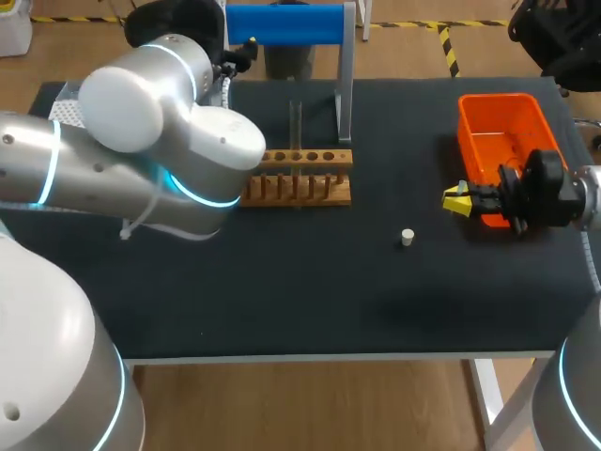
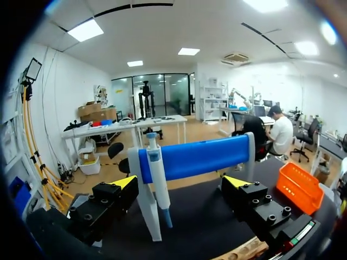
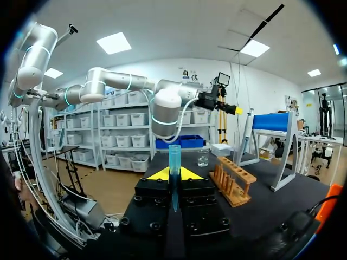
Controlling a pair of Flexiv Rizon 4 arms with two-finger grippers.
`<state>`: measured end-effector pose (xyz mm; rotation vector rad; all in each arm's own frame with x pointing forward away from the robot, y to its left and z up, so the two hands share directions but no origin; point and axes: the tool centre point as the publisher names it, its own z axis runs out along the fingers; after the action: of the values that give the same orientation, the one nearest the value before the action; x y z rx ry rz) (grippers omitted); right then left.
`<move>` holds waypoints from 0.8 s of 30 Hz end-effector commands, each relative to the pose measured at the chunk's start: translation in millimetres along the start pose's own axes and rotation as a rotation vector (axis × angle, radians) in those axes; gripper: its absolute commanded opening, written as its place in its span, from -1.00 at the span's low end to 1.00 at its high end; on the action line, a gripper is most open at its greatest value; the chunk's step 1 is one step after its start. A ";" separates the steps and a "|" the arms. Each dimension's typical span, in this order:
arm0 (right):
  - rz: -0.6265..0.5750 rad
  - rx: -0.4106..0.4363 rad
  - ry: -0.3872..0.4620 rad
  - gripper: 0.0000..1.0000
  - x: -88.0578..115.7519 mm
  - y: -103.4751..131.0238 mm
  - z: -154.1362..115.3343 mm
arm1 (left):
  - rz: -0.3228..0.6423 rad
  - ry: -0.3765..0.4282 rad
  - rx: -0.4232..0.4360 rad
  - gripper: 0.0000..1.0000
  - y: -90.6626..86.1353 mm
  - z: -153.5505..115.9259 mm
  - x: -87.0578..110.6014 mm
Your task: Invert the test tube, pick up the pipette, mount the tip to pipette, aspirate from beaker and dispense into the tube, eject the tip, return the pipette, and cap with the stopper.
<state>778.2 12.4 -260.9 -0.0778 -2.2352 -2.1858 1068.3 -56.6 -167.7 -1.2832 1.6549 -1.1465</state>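
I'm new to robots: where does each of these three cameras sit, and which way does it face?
Head view: above and behind the robot, looking down on the table; left arm and right gripper show.
Left wrist view: on the left wrist, facing the pipette on the blue stand; open left gripper shows.
Right wrist view: on the right wrist, facing the wooden rack and left arm; right gripper holds a blue tip.
All three see the blue stand.

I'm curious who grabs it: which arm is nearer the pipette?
Left. The left fingers face the pipette close ahead; the right fingers, holding a blue tip, are by the orange bin.
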 end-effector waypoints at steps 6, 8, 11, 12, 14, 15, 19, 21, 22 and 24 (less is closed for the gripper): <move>-0.001 0.001 -0.005 -1.00 1.1 0.1 0.8 | -0.051 -0.076 0.035 1.00 5.4 18.6 -3.5; -0.001 0.001 -0.005 -1.00 1.1 0.1 0.8 | -0.056 -0.086 0.033 1.00 6.6 22.1 -4.1; -0.001 0.001 -0.005 -1.00 1.1 0.1 0.8 | -0.073 -0.093 0.038 1.00 9.2 28.0 -5.5; -0.001 0.001 -0.005 -1.00 1.1 0.1 0.8 | -0.080 -0.095 0.041 1.00 9.9 29.6 -6.2; -0.001 0.001 -0.005 -1.00 1.1 0.1 0.8 | -0.090 -0.103 0.044 1.00 11.1 32.1 -7.4; -0.001 0.001 -0.005 -1.00 1.1 0.1 0.8 | -0.097 -0.107 0.047 1.00 11.6 33.4 -7.8; -0.001 0.001 -0.005 -1.00 1.1 0.1 0.8 | -0.106 -0.111 0.053 1.00 13.4 39.4 -8.7; -0.001 0.001 -0.005 -1.00 1.1 0.1 0.8 | -0.108 -0.111 0.054 1.00 14.2 43.4 -8.3; -0.001 0.001 -0.005 -1.00 1.1 0.1 0.8 | -0.108 -0.111 0.053 1.00 14.4 45.2 -7.8; -0.001 0.001 -0.005 -1.00 1.1 0.1 0.8 | -0.108 -0.110 0.051 1.00 15.0 48.5 -8.0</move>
<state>778.2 12.4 -260.8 -0.0777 -2.2354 -2.1857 1103.4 -53.3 -191.8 -1.3942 1.4963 -1.1526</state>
